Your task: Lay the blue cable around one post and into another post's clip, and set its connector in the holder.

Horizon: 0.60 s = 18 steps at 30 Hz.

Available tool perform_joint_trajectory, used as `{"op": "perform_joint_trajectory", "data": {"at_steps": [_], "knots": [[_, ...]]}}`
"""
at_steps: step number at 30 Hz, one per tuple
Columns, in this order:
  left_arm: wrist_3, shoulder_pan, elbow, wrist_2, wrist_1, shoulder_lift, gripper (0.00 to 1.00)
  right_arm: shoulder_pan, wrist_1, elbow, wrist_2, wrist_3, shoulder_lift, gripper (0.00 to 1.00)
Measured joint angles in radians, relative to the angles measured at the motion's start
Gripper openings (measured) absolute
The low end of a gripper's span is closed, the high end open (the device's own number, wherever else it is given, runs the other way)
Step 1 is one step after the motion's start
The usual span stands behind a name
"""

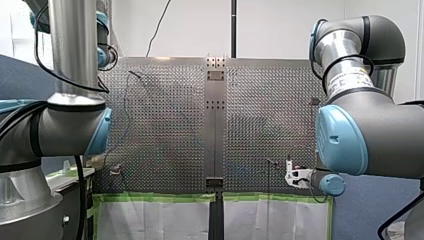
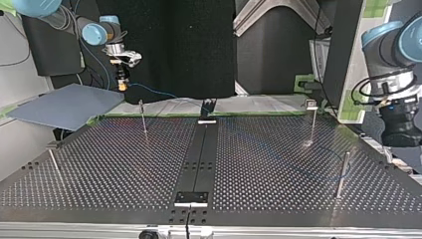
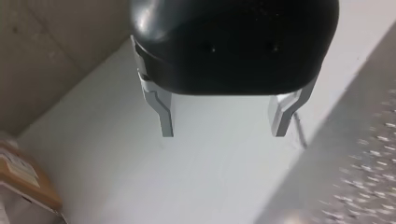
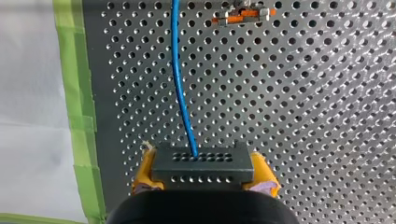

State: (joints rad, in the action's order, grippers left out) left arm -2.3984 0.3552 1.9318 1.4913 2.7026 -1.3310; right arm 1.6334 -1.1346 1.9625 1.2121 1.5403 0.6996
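Over the perforated metal tabletop [image 2: 278, 164], work with my right gripper [image 4: 204, 173] alone, my black left gripper [image 3: 223, 126] gaping empty off to the side. With yellow pads [image 4: 145, 164] clamped on the black perforated connector block [image 4: 202, 161], thin blue cable [image 4: 180, 84] trailing ahead across the holes, sweep low and wide around a slim metal post [image 2: 143, 119], avoiding snags.

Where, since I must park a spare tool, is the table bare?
In the top view, the widest bare patch lies between the left-edge post, the thin post and the centre strip. The other half is crowded: the blue cable seems to loop there between the clip post and the near post.
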Motion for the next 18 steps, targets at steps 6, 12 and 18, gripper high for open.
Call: {"op": "perform_joint_trajectory", "data": {"at_steps": [6,12,18], "knots": [[0.062,-0.009,-0.062,0.062,0.062,0.062,0.98,0.000,0.001,0.000,0.003,0.000,0.000,0.00],[0.111,-0.035,-0.111,0.111,0.110,0.086,0.98,-0.001,0.001,0.000,0.002,0.000,0.000,0.00],[0.162,-0.083,-0.162,0.162,0.161,0.051,0.98,-0.001,0.002,0.000,0.000,0.001,0.000,0.00]]}}
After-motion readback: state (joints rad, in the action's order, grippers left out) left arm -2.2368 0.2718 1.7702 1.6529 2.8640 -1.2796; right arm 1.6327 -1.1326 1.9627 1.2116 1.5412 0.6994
